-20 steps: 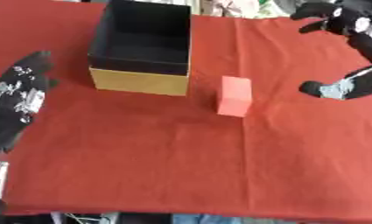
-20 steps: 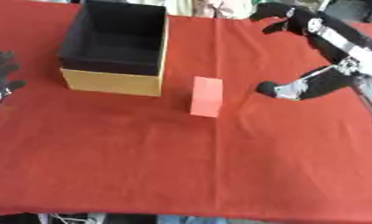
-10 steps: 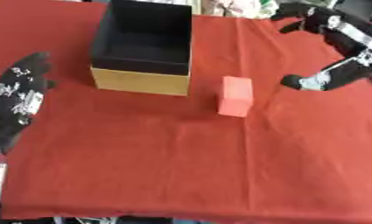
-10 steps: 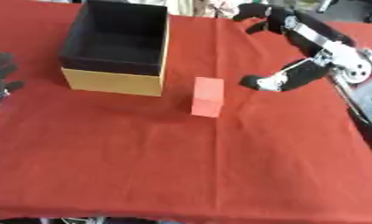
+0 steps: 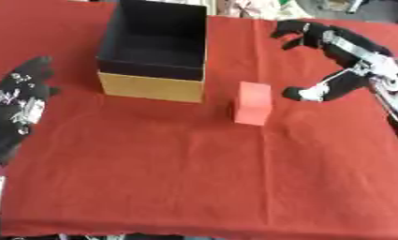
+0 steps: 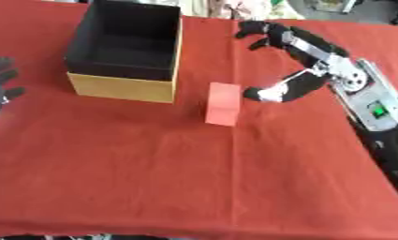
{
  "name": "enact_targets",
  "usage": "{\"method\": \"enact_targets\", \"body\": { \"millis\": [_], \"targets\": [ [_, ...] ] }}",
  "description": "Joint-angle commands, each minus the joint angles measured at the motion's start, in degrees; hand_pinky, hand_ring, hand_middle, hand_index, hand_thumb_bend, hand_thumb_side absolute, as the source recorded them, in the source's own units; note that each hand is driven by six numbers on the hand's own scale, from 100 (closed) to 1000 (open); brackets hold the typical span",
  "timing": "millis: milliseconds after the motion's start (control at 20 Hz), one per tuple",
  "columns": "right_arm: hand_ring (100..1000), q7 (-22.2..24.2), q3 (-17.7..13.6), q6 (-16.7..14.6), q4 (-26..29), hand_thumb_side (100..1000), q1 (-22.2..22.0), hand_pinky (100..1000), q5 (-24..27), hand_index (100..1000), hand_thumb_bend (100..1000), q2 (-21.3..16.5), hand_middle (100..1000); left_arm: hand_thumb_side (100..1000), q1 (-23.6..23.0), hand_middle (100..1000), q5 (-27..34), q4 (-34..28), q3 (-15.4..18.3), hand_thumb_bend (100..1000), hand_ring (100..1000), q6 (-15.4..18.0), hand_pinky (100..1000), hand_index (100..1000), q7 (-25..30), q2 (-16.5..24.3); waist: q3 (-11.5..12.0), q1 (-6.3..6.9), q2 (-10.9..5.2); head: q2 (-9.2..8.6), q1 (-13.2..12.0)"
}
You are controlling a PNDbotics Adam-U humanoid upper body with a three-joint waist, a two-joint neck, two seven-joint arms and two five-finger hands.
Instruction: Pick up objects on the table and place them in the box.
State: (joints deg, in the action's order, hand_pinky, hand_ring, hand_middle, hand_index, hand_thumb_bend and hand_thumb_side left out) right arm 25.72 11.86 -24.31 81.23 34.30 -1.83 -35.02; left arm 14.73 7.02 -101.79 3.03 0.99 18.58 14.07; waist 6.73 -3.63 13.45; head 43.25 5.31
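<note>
Red cloth (image 5: 194,178) over the whole table, a plain ground with nothing else in the way. On it, toward the far left, the box (image 5: 155,58): black inside, tan outer wall facing the camera, open at the top, apparently empty, so ready to take a drop from above. Just beside its near right corner, apart from it by a narrow strip of cloth, the block (image 5: 253,103): pink-red, resting flat, untouched. Close to the box, so only a short carry up and over the wall, by the look of it.

To the right of the block, the right hand (image 6: 304,58), arm reaching in from the right edge. Spread wide and holding nothing: fingers (image 6: 259,32) arched high toward the far side, thumb (image 6: 263,93) low and pointing at the block's right face, near it but not in contact. Posed, probably, to straddle the block and pinch it across its width. Step in hand, judged from this: the approach, grasp not yet made. Risk worth noting: the block may slide toward the box if nudged by the thumb first.

At the left edge, the left hand (image 5: 18,110), flat and relaxed, fingers pointing away, idle and clear of the box.
</note>
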Motion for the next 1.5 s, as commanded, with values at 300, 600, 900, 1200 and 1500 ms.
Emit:
{"method": "enact_targets", "body": {
  "millis": [300, 600, 900, 1200, 1500],
  "targets": [
    [1000, 1.55, 0.79, -0.77, -2.92, 268, 1.04, 838, -2.34, 1000, 523, 0.60, 853, 419, 0.80, 947, -0.08, -0.71, -0.07, 100, 991, 0.14, 914, 942, 0.16, 0.57, -0.06, 0.29, -0.57, 0.08, 0.21],
    [1000, 2.29, 1.45, -1.09, -4.79, 270, 1.14, 838, -3.70, 1000, 524, 1.64, 851, 419, 0.81, 947, -0.13, -0.68, -0.09, 100, 990, 0.15, 914, 942, 0.25, 0.50, -0.11, 0.38, -0.48, 0.16, 0.26],
    [1000, 2.50, 1.62, -1.28, -6.23, 268, 1.39, 837, -4.61, 1000, 522, 2.48, 850, 419, 0.82, 947, -0.12, -0.67, -0.09, 100, 990, 0.20, 914, 942, 0.28, 0.49, -0.13, 0.49, -0.40, 0.18, 0.34],
    [1000, 2.49, 1.62, -1.30, -7.90, 269, 1.54, 837, -5.64, 1000, 521, 3.16, 846, 419, 0.84, 947, -0.12, -0.68, -0.09, 100, 989, 0.23, 915, 942, 0.33, 0.47, -0.13, 0.57, -0.32, 0.24, 0.41],
    [1000, 2.22, 1.53, -1.42, -9.90, 272, 1.84, 837, -7.08, 1000, 519, 3.93, 842, 419, 0.85, 946, -0.13, -0.67, -0.10, 100, 989, 0.26, 915, 942, 0.36, 0.44, -0.14, 0.66, -0.28, 0.28, 0.48]
  ]
}}
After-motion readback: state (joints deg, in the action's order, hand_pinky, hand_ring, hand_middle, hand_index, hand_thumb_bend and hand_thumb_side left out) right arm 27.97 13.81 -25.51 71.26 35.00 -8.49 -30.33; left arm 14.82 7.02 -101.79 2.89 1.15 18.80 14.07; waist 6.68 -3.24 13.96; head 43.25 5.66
